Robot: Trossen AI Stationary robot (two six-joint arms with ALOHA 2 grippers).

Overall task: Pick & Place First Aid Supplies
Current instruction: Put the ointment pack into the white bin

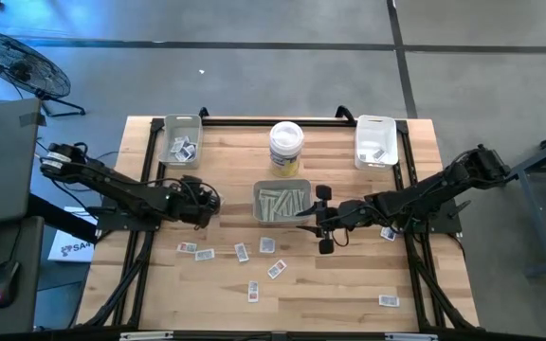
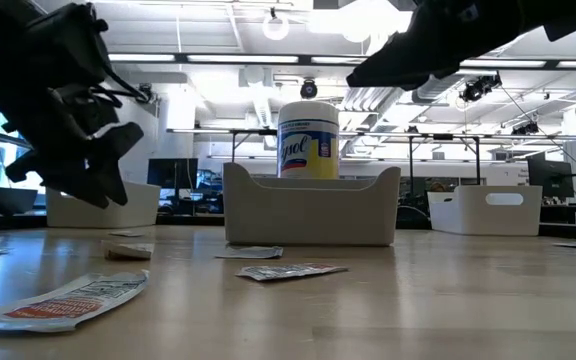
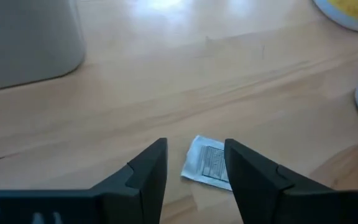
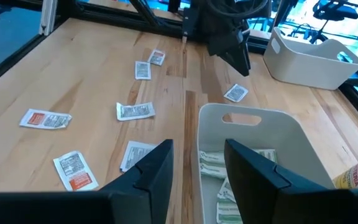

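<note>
Packets (image 1: 242,252) lie scattered toward the desk's front edge; strips fill the middle tray (image 1: 282,204). Left gripper (image 3: 194,165) hangs open-fingered over one square packet (image 3: 205,167), apparently not touching. Right gripper (image 4: 197,165), fingers spread, hovers at that tray's edge.

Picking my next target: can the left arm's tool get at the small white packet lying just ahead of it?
Probably yes. The left tool is open, and the white packet lies flat on bare wood between its fingers, with nothing on or against it. The grey tray stands off to the side, out of the way.
</note>
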